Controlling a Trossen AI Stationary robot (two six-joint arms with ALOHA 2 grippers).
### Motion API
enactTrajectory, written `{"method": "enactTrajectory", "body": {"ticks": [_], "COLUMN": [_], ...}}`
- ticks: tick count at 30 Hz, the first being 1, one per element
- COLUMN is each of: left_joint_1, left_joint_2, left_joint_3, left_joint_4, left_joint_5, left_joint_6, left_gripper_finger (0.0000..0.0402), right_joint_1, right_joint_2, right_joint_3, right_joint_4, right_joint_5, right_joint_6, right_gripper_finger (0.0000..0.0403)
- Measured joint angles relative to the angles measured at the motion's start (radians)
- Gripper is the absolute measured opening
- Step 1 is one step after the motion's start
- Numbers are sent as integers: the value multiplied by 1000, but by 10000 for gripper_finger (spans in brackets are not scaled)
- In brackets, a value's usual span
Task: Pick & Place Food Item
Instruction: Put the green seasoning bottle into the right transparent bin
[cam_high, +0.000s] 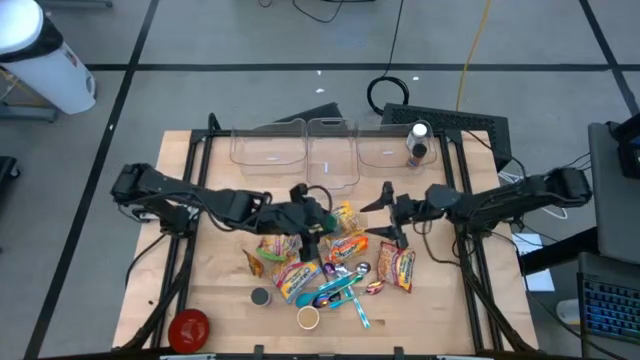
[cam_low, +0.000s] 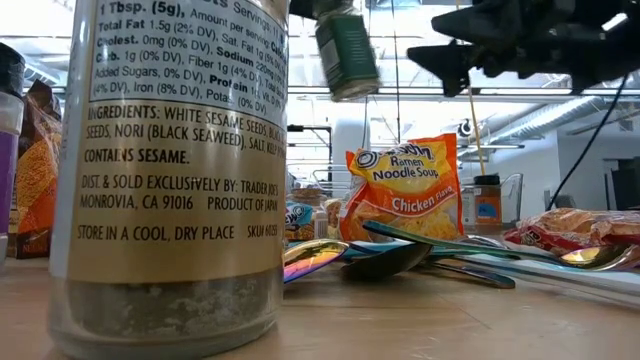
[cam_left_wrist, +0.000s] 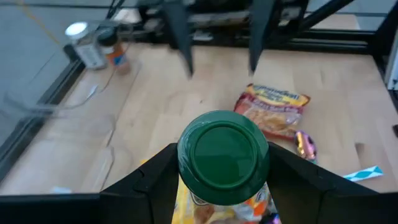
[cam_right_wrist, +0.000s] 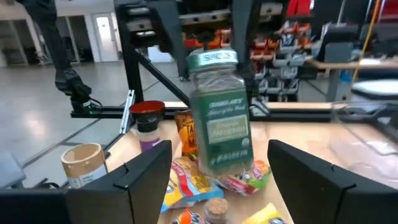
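Observation:
A glass spice jar with a green lid (cam_right_wrist: 217, 124) hangs in the air above a heap of food packets (cam_high: 330, 262) at the table's middle. My left gripper (cam_high: 314, 222) reaches in from the left and is shut on it. In the low view the jar (cam_low: 346, 55) hangs slightly tilted, clear of everything. My right gripper (cam_high: 384, 216) stands open just to the jar's right. Its fingers point toward the jar and have nothing between them. My left gripper pinches the jar between its two fingers at its top end, on opposite sides at the green lid (cam_left_wrist: 186, 155). The fingers (cam_right_wrist: 244, 37) slant down onto it from the table's left. The jar hangs below them, lid up, slightly tilted, lifted clear of the packets.
Ramen packets (cam_low: 400, 185), snack bags and coloured spoons (cam_high: 345, 290) lie at the table's middle. Clear bins (cam_high: 332, 150) line the far edge, two small bottles in the right one. A red bowl (cam_high: 189, 327) sits near left. A big seasoning jar (cam_low: 170, 170) stands before the low camera.

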Motion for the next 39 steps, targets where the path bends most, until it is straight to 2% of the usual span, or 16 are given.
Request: {"method": "enactTrajectory", "body": {"ticks": [6, 11, 16, 21, 25, 28, 32, 34, 39], "left_joint_1": [-23, -39, -42, -40, -40, -40, -40, -42, -39], "left_joint_2": [55, 56, 53, 53, 53, 53, 53, 53, 32], "left_joint_3": [67, 78, 79, 79, 79, 79, 79, 79, 78], "left_joint_4": [-15, -7, 2, 1, -7, -5, -3, 7, 43], "left_joint_5": [6, 6, 9, 9, 9, 9, 19, 16, 0], "left_joint_6": [21, 43, 51, 50, 50, 50, 52, 60, 88], "left_gripper_finger": [208, 208, 208, 208, 208, 208, 208, 224, 294], "right_joint_1": [50, 56, 56, 56, 56, 56, 56, 56, 55], "right_joint_2": [138, 199, 276, 341, 348, 343, 344, 343, 332], "right_joint_3": [94, 145, 191, 229, 238, 238, 237, 237, 236], "right_joint_4": [-29, -44, -45, -42, -32, -30, -30, -29, -61], "right_joint_5": [-28, -27, -27, -29, -29, -29, -41, -39, -26], "right_joint_6": [-8, -27, -29, -58, -65, -70, -90, -94, -110], "right_gripper_finger": [300, 343, 353, 335, 306, 265, 190, 189, 189]}}
